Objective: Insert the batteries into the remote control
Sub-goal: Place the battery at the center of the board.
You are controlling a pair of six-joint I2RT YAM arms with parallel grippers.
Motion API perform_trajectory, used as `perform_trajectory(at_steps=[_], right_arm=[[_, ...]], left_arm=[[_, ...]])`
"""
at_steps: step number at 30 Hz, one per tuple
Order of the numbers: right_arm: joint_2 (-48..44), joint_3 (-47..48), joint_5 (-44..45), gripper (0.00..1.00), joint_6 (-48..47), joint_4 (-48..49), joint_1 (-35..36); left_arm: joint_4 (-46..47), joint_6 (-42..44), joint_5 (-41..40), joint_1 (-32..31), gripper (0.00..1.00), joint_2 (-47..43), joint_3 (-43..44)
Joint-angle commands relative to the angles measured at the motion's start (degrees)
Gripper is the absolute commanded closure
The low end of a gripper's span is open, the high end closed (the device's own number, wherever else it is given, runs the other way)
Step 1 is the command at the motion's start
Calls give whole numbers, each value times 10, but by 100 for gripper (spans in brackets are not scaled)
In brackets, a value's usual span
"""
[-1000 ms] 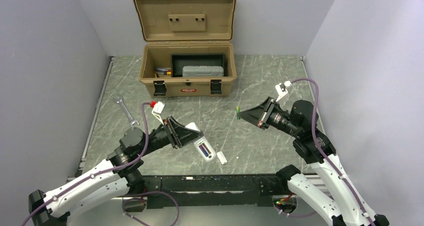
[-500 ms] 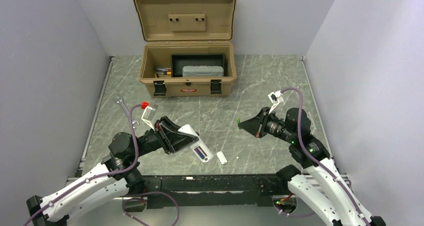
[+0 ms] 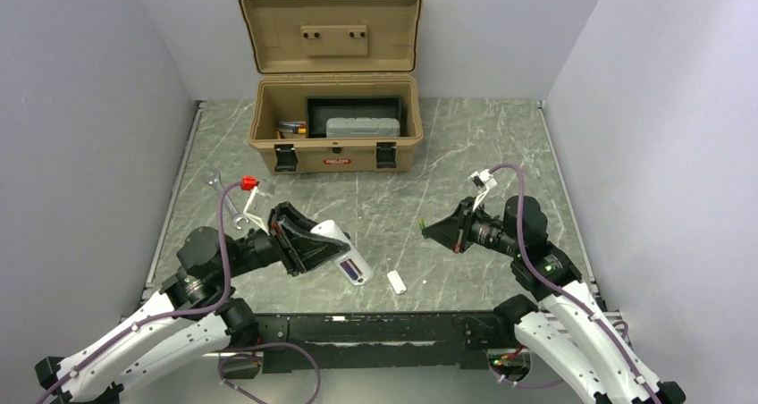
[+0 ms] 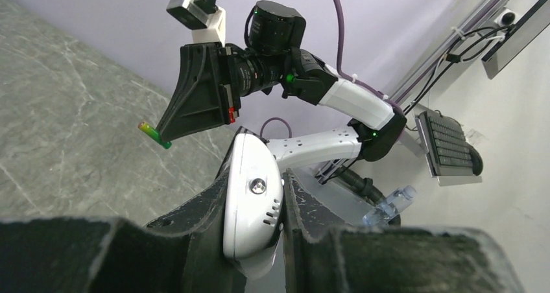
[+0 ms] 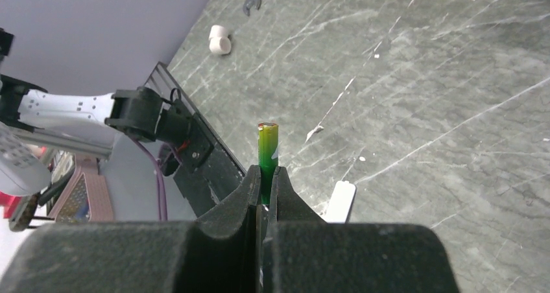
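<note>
Jaws of the right gripper (image 5: pixel 263 179) are pinched on the thin green battery (image 5: pixel 267 150), which sticks out past the tips. Over on the other side, the left gripper (image 4: pixel 254 241) clamps the slim white plastic remote control (image 4: pixel 251 189), dark purple battery (image 3: pixel 360 268) sitting inside it.

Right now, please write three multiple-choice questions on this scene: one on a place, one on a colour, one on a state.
1. Where on the table is the white tab?
A) far left corner
B) near the front edge, between the arms
C) against the right wall

2. The battery in the right gripper is:
A) red
B) blue
C) green

3. The left gripper is:
A) shut on the remote control
B) open, empty
C) shut on nothing

Key: 1 B, seen from the top; 2 C, clear in the right wrist view; 3 A, the left wrist view shows the clamp.
</note>
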Motion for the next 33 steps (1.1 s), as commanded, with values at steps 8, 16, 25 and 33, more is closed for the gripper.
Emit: perform_trajectory(at_steps=[8,16,25,33], right_arm=[[15,-32,-38,100,-32,84,3],[131,-14,69,100,-82,39,29],[316,25,164,100,-175,141,156],[487,110,118,100,-392,140,197]], left_arm=[[-175,78,-58,1,100,-2,74],[-215,26,-129,1,100,-28,40],[-235,6,-136,1,100,-33,34],[-280,8,-148,1,100,-53,55]])
